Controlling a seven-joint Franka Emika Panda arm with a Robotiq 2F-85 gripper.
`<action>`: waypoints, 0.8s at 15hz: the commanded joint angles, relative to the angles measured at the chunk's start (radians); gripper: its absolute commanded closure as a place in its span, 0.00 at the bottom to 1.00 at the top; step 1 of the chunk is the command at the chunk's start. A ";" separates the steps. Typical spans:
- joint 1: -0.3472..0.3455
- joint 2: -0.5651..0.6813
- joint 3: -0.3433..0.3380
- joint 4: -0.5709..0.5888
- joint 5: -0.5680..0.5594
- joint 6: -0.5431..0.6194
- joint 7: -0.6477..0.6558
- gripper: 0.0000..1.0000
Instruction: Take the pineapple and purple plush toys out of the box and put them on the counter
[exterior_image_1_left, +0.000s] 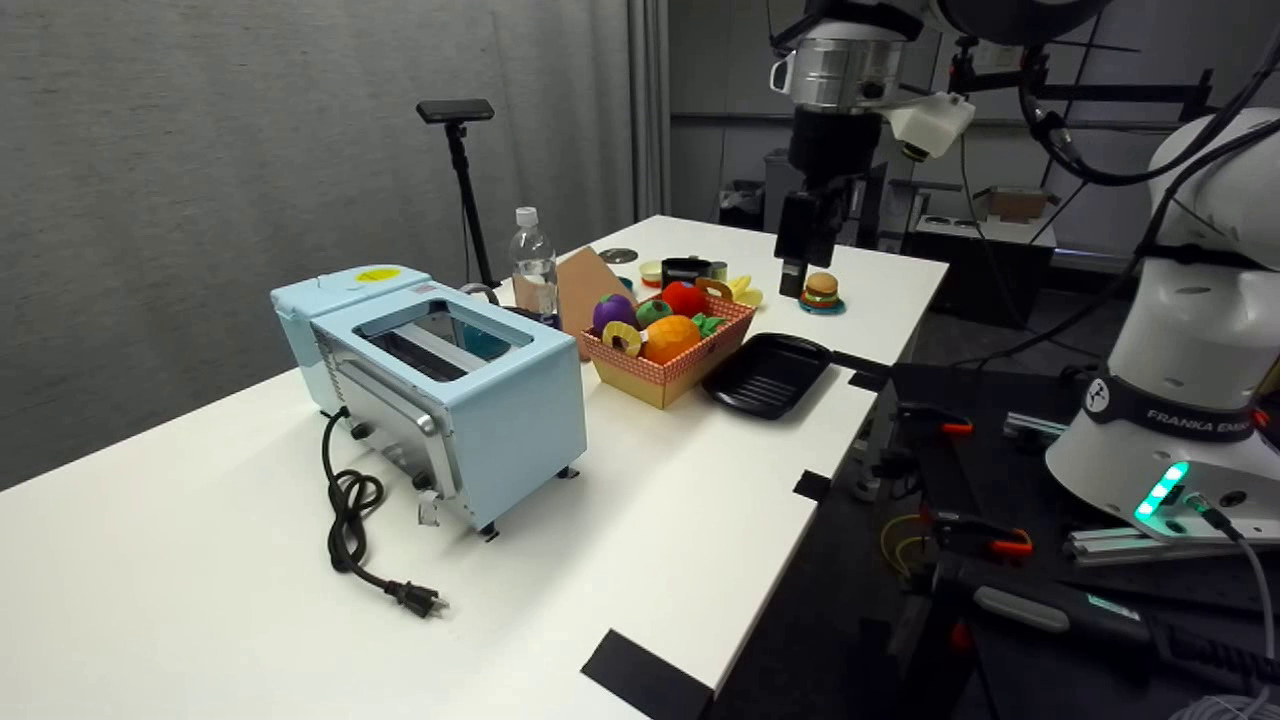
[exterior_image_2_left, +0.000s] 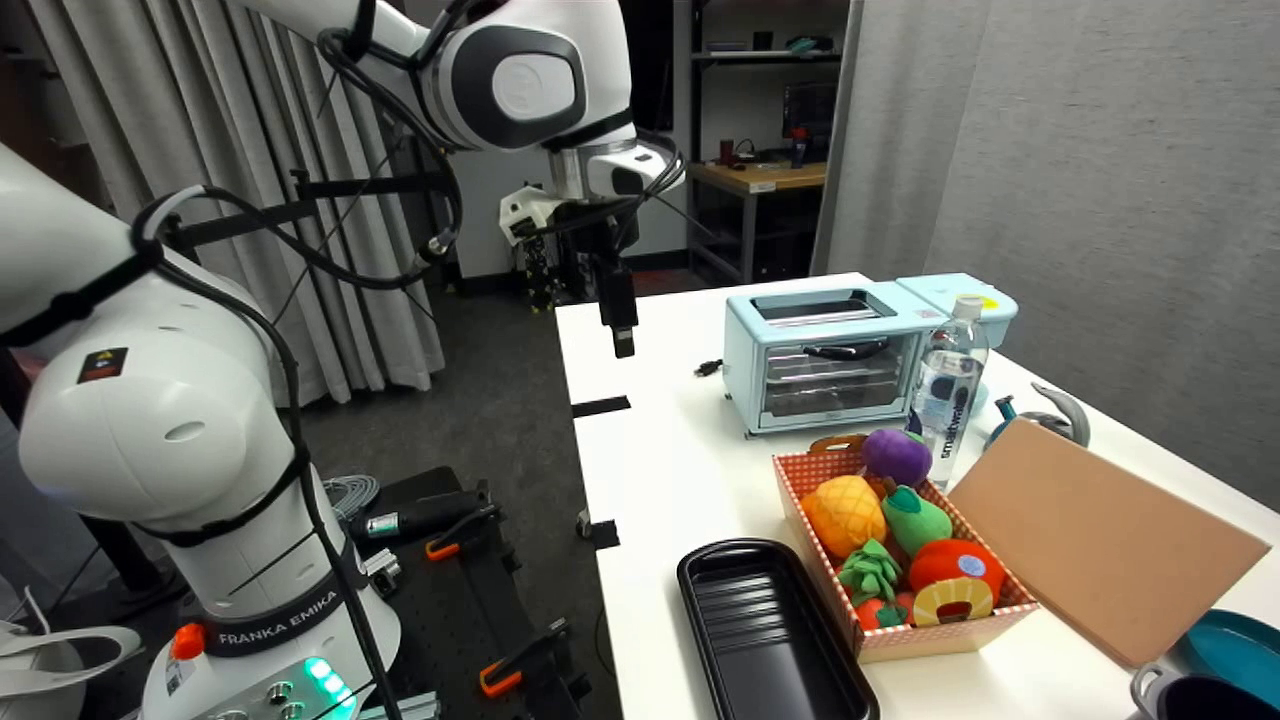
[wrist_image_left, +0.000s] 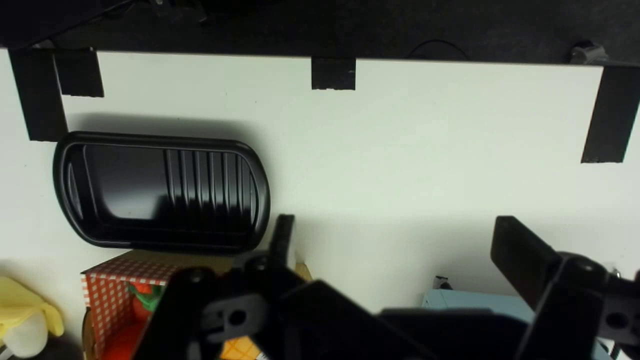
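Observation:
The box (exterior_image_2_left: 925, 640), tan with a red-checked lining, stands on the white counter (exterior_image_2_left: 665, 480) and shows in all views. Inside it the pineapple (exterior_image_2_left: 847, 515), orange-yellow with a green tuft, lies on the side toward the black tray. The purple plush toy (exterior_image_2_left: 897, 457) rests at the toaster end of the box, partly above its rim; in the wrist view it is hidden. My gripper (wrist_image_left: 392, 230) hangs well above the counter, apart from the box, its fingers wide and nothing between them. In the wrist view the left finger covers much of the box, leaving a patch of pineapple (wrist_image_left: 240, 348).
Beside the box lies a black tray (exterior_image_2_left: 770, 630). A blue toaster (exterior_image_1_left: 450, 390), a water bottle (exterior_image_1_left: 534, 265) and a leaning tan board (exterior_image_2_left: 1090, 540) stand nearby. Red (exterior_image_2_left: 955, 575) and green (exterior_image_2_left: 915, 520) toys share the box. A toy burger (exterior_image_1_left: 821, 290) sits farther along the counter.

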 joint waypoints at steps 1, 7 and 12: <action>-0.039 0.057 -0.018 0.039 -0.038 0.044 0.040 0.00; -0.087 0.145 -0.061 0.087 -0.070 0.132 0.048 0.00; -0.123 0.238 -0.103 0.147 -0.088 0.203 0.059 0.00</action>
